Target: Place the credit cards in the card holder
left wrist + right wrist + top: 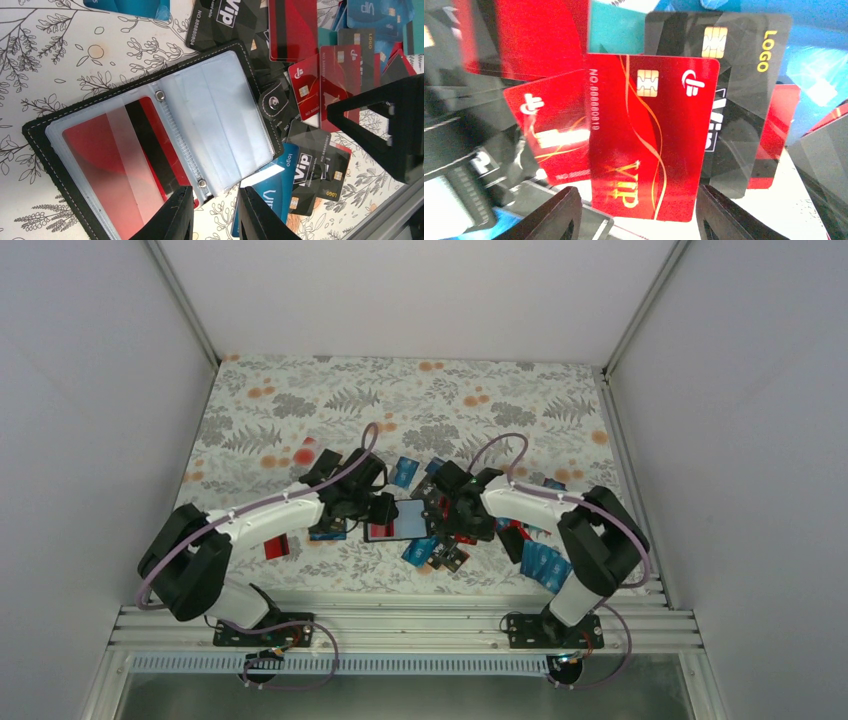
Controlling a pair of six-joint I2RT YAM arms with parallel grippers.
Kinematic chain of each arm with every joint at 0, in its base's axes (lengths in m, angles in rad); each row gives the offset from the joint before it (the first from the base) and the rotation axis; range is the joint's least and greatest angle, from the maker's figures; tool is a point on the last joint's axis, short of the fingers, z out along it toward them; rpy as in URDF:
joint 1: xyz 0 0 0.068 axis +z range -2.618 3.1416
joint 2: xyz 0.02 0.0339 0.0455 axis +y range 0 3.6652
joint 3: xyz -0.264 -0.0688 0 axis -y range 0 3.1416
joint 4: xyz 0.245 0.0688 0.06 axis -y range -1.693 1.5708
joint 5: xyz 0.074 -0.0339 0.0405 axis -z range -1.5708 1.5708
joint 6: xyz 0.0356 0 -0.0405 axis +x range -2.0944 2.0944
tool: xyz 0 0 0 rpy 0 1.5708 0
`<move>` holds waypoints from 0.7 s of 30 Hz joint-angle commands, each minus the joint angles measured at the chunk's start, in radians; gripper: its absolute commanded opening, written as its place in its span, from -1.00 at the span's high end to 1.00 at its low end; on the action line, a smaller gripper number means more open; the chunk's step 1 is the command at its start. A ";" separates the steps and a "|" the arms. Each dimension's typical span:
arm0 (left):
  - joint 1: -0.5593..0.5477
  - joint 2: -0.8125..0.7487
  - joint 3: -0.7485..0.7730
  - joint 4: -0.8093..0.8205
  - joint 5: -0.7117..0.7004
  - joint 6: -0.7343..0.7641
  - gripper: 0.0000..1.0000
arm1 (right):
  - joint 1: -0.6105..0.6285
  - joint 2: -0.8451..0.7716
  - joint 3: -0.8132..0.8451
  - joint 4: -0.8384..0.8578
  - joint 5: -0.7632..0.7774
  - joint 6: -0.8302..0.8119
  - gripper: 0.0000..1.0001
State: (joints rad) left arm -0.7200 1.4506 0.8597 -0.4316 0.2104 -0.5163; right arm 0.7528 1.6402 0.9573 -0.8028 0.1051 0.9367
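The card holder point(220, 110) lies open on the flowered cloth, with clear sleeves and a red card point(110, 155) in its left sleeve; it also shows in the top view point(400, 518). My left gripper point(215, 215) is slightly open at the holder's near edge, its left finger over the red card's corner and only cloth in the gap. My right gripper point(639, 200) is partly open and low over a red VIP card point(649, 135), one finger on each side of it. Several credit cards lie overlapped there, among them a black LOGO card point(744, 100) and another red card point(554, 130).
Black VIP cards point(225, 20) and a blue vip card point(272, 190) crowd the holder's right side. A pile of blue cards point(545, 565) lies by the right arm and a red card point(277, 546) by the left arm. A metal rail point(400, 620) bounds the near edge.
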 commanded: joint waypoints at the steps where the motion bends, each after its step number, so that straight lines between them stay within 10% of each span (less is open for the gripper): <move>1: 0.004 -0.045 0.034 -0.015 -0.006 -0.010 0.52 | 0.007 -0.092 0.029 -0.025 0.051 -0.017 -0.17; 21: 0.032 -0.143 -0.017 0.018 0.069 -0.061 0.50 | 0.005 0.003 -0.022 0.028 -0.005 0.034 -0.53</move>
State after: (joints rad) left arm -0.6964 1.3590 0.8707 -0.4034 0.2821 -0.5705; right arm 0.7525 1.6123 0.9527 -0.7906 0.0799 0.9314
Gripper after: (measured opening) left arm 0.249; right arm 0.766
